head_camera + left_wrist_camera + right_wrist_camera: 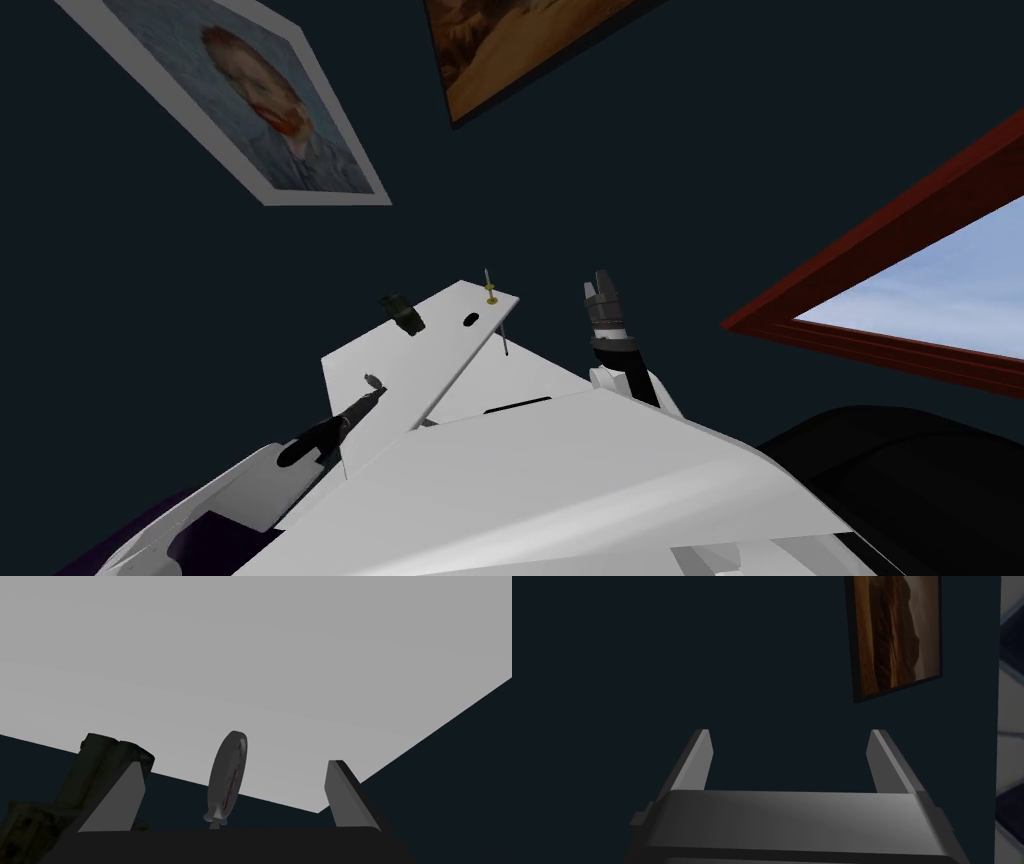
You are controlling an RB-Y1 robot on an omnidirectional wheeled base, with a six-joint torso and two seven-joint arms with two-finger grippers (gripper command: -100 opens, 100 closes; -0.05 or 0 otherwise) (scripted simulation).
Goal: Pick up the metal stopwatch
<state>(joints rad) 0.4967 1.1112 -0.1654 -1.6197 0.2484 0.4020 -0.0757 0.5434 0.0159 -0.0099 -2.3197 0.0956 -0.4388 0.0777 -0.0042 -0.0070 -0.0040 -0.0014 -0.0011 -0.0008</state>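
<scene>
The stopwatch (228, 781) is a thin grey disc with a small knob at one end, seen edge-on against the pale tabletop (280, 666). It sits in the gap of my open left gripper (235, 763), touching neither finger. In the head view the left gripper (372, 384) hovers low over the near left part of the white table (440, 340). My right gripper (600, 288) is raised to the right of the table, and its fingers (702, 756) stand open with nothing between them.
A dark green blocky object (92, 773) stands just beyond my left finger, at the table's far left edge (401, 312). A small dark oval item (468, 320) and a thin pin on a gold base (490, 291) sit farther along the table.
</scene>
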